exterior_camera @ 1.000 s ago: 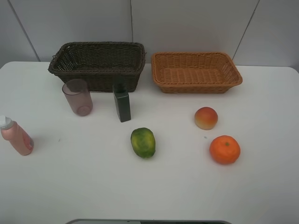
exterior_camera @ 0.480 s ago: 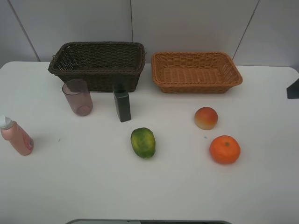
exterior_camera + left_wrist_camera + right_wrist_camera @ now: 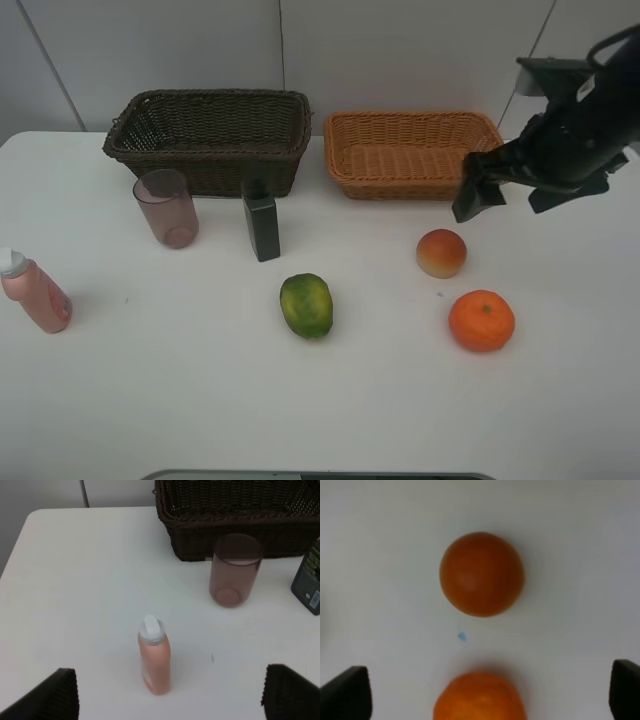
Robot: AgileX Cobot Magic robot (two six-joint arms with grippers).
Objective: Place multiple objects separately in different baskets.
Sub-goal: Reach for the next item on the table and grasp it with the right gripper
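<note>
Right claw (image 3: 503,205): spread, empty, near peach (image 3: 441,252); orange (image 3: 481,320) at peach's 5 o'clock.
Left claw (image 3: 175,695): spread, empty, near pink bottle (image 3: 154,661).
Green bottle (image 3: 307,575) label: unreadable.
Baskets: brown basket (image 3: 210,140) at table's (image 3: 150,400) 11 o'clock, tan basket (image 3: 420,152) at 1 o'clock.

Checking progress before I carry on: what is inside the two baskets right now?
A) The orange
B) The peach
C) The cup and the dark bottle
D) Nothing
D: the dark basket and the light basket both show only bare weave inside, while the orange, peach, green fruit, dark bottle, cup and pink bottle all sit on the table.
</note>
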